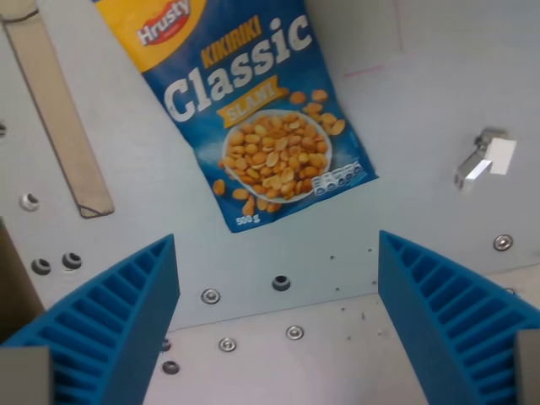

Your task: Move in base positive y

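Wrist view: hand point(278, 240) open, empty, hovering above table point(439, 101), just below peanut bag point(253, 110).

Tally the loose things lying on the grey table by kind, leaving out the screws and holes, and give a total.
Peanut bag: 1
Beige strip: 1
Small white and metal clip: 1
Total: 3
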`<move>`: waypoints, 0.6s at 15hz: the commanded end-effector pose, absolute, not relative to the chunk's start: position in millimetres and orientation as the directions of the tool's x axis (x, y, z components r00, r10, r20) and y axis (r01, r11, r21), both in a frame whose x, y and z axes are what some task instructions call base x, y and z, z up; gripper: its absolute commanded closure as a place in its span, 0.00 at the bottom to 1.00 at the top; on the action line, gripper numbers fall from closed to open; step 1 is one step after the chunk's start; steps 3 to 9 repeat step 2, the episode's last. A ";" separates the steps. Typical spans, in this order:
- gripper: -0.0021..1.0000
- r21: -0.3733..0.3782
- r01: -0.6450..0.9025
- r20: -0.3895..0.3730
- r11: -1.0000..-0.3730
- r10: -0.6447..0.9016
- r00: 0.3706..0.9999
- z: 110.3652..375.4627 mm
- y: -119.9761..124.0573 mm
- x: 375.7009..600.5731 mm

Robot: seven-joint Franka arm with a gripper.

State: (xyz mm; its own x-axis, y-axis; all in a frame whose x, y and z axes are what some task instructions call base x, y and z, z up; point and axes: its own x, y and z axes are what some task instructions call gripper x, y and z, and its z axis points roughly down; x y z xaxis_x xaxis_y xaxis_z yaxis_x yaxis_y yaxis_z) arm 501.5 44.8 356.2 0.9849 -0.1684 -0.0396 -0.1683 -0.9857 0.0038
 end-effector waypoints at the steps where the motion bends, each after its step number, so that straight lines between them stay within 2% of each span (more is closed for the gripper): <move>1: 0.00 0.005 -0.188 -0.005 -0.982 -0.188 0.982 360.4 57.0 489.7; 9: 0.00 0.005 -0.188 -0.005 -0.982 -0.188 0.982 360.4 62.3 489.0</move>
